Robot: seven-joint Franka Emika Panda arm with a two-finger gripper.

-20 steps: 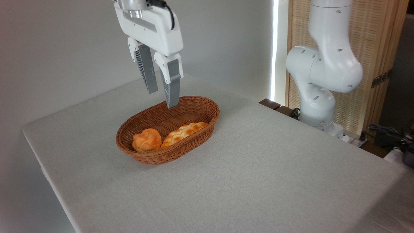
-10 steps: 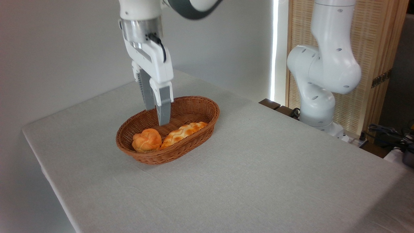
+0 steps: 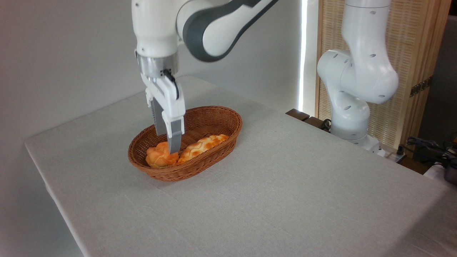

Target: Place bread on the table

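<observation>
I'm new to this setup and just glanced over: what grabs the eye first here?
The white gripper reaching down into the brown wicker basket left of centre on the grey table, right at the round orange bun. A longer braided loaf lies beside the bun.

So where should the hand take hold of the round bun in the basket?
Grip the bun across its rounded sides, coming straight down from above. The basket wall hems it in on the left and front, and the braided loaf lies against its right, so only the top is open.

No readable text, labels, brands or numbers anywhere.
</observation>
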